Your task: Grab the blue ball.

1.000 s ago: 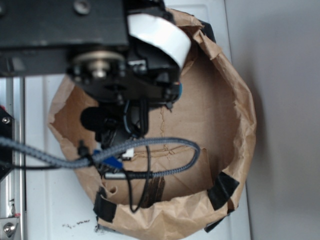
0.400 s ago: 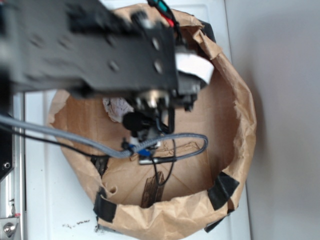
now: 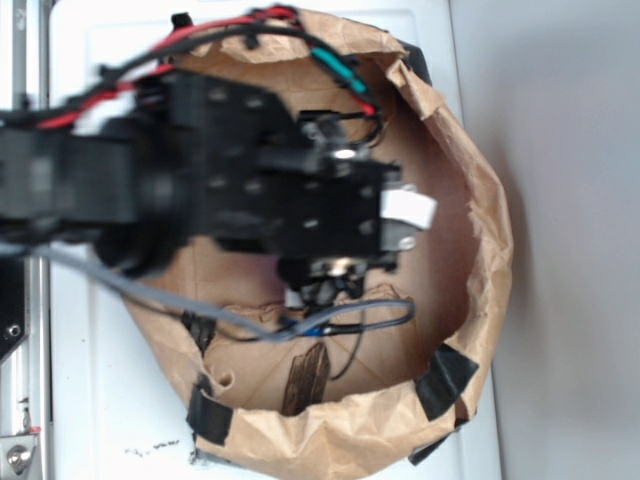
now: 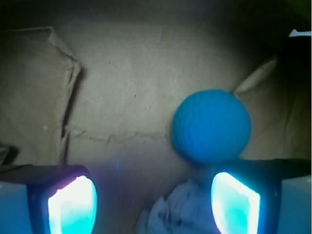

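- The jaws are open wide, with one glowing pad (image 4: 73,207) low on the left of the wrist view and one low on the right.
- A white paper wad (image 4: 183,212) lies in the gap between them, close in.
- The blue ball (image 4: 212,126) sits past the pads and off to the right, just above the right pad, not in the middle of the gap.
- I think the jaws must slide right and go forward to get around it.
- All this is on the floor of a brown paper bag (image 3: 480,215), which stands on the white desk (image 3: 95,400).

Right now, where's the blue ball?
In the wrist view the blue ball sits right of centre on the brown paper floor, just above the right fingertip, with the white paper wad below it.
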Controlling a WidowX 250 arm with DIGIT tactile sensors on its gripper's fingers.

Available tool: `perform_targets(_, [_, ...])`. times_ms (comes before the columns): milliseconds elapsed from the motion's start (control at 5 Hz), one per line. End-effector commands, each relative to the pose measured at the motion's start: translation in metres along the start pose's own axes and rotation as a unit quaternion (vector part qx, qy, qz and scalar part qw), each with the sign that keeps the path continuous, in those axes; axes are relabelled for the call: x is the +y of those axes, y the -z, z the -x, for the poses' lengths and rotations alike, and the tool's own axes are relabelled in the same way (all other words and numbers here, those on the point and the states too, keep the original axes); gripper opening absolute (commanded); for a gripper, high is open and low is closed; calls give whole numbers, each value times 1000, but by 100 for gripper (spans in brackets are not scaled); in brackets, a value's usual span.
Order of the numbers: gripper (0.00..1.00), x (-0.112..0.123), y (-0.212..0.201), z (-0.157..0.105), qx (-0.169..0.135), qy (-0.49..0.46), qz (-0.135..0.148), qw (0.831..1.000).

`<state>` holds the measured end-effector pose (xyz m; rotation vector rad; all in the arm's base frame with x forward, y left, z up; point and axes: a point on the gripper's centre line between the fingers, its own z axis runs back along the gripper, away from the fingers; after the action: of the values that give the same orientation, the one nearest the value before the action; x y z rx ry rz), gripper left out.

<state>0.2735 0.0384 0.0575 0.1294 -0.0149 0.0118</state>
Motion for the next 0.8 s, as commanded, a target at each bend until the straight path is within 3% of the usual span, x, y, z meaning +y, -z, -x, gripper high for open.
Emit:
perform_targets(0, [100, 29, -2, -42, -21, -42, -6, 999])
perform_targets(400, [100, 27, 15, -41, -21, -44, -53, 997])
perform_targets(600, [100, 23, 21, -35, -19, -39, -63, 997])
